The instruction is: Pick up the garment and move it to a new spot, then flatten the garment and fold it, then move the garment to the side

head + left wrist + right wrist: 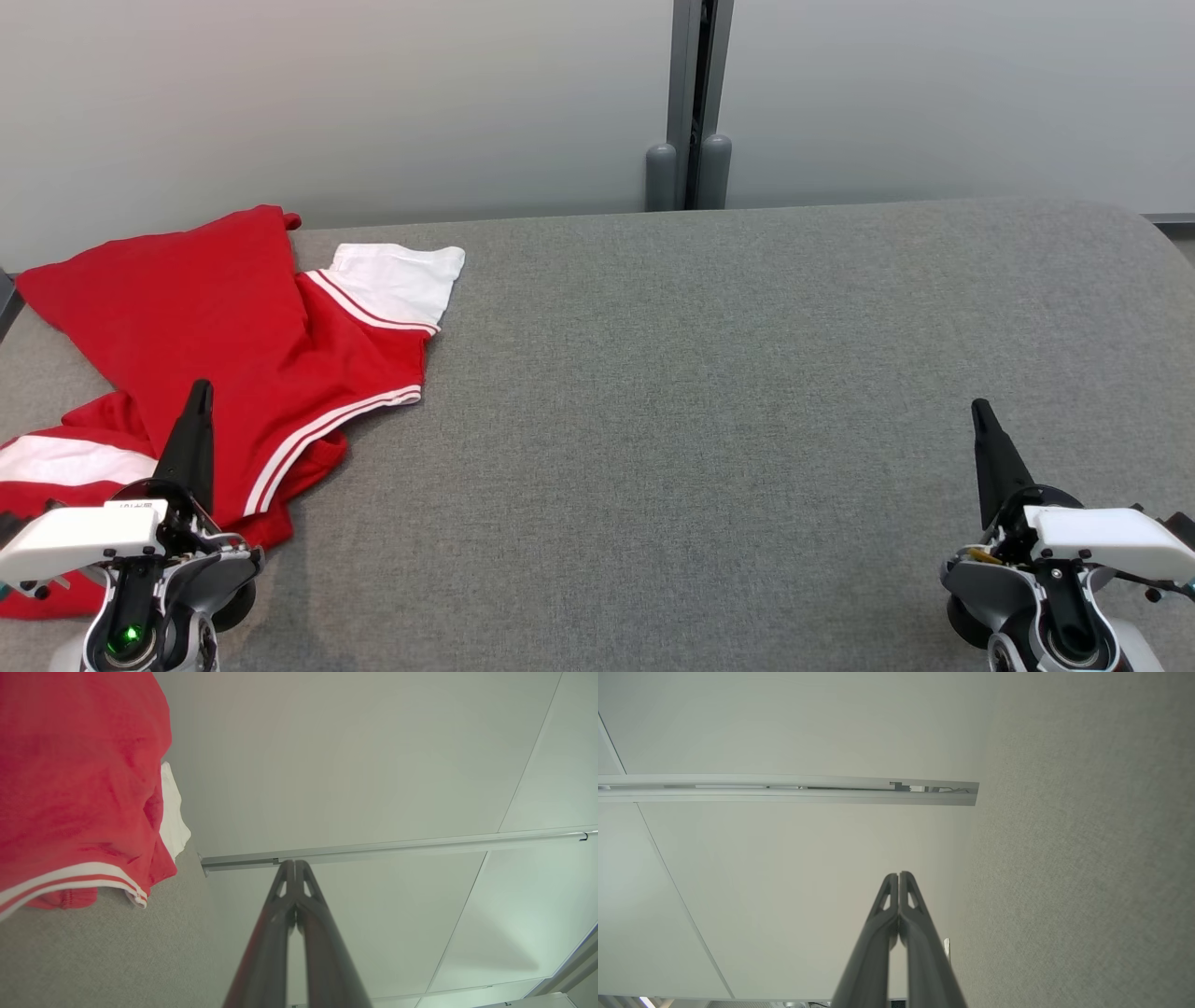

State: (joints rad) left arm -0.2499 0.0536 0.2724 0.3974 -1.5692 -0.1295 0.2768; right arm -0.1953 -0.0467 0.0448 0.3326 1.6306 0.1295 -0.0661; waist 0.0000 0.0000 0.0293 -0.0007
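Both are pinched closed and empty: our left gripper (200,388) sits just beside the crumpled red garment (233,317), our right gripper (980,409) well apart from it.

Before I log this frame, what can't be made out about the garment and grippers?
garment: in the head view its left side runs off the picture's edge, and the left gripper covers some lower cloth, so its outline is unknown.
Left wrist view: garment cut by the top and left edges.
Whether the shut left gripper touches the cloth: it does not.
right gripper: shut; its height over the grey surface cannot be judged.
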